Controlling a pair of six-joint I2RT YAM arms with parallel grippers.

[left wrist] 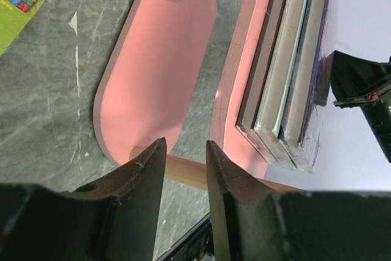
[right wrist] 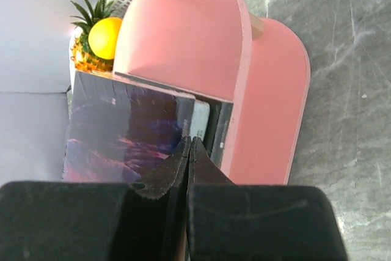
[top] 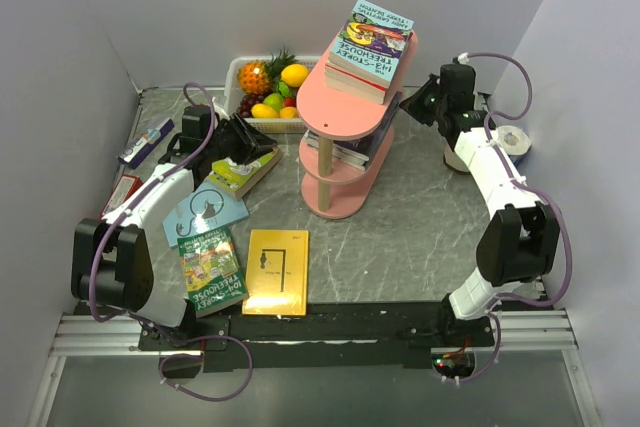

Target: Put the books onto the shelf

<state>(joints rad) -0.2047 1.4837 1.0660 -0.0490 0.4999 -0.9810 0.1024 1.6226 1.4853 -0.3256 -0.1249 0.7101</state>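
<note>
The grey marbled table carries the pink shelf near its centre. The shelf has three oval tiers joined by pale wooden posts and stands upright, taller than everything around it. Behind it, against the back wall, sits the white fruit basket. The top tier holds a flat stack of books with a light-blue cartoon cover uppermost. The middle tier holds a second stack, and its outer volume is the dark purple galaxy book. Four books lie flat on the table to the left of the shelf:

- the yellow book lies near the front edge
- the green Treehouse book lies just beside it
- a light-blue book lies behind those
- a yellow-green book lies under the left arm's wrist

The left gripper points at the shelf from the left. Its jaws are parted by a narrow gap and hold nothing, and a post and the pink tiers show through the opening. The right gripper reaches in from the right at the middle tier. Its jaws are pressed fully together and empty, with the tips at the edge of that stack; actual contact cannot be confirmed. A blue-white carton and a red packet lie at the far left edge.
</note>
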